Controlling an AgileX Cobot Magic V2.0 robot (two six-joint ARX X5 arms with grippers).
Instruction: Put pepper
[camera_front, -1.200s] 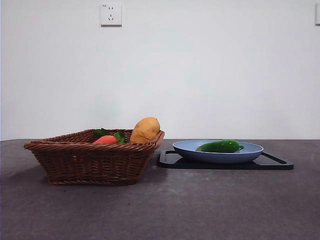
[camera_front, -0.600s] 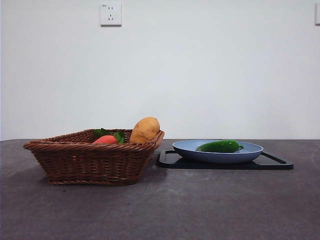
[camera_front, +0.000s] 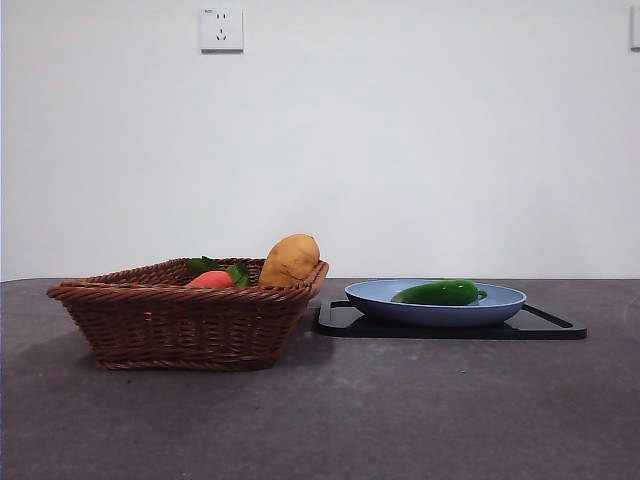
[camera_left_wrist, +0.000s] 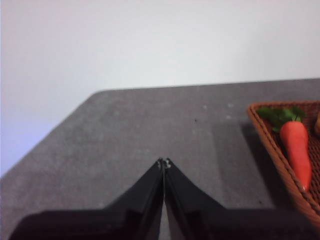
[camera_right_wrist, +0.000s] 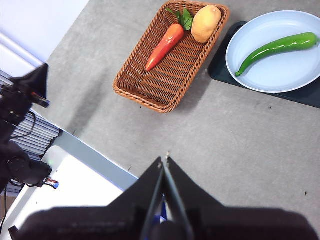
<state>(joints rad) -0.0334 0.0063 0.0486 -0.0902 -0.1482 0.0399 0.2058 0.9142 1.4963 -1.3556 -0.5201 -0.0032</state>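
Observation:
The glossy green pepper (camera_front: 440, 293) lies in the light blue plate (camera_front: 372, 296) on a black tray (camera_front: 340, 321), right of the basket. From the right wrist view the pepper (camera_right_wrist: 277, 49) lies curved across the plate (camera_right_wrist: 260, 75). My right gripper (camera_right_wrist: 164, 162) is shut and empty, high above the table's near edge, well away from the pepper. My left gripper (camera_left_wrist: 164, 163) is shut and empty above bare table beside the basket. Neither gripper shows in the front view.
A brown wicker basket (camera_front: 180, 315) holds a red-orange vegetable with green leaves (camera_front: 212, 279) and a tan potato (camera_front: 291, 259); it also shows in the right wrist view (camera_right_wrist: 150, 90). Equipment and a white surface (camera_right_wrist: 75, 195) sit past the table's edge.

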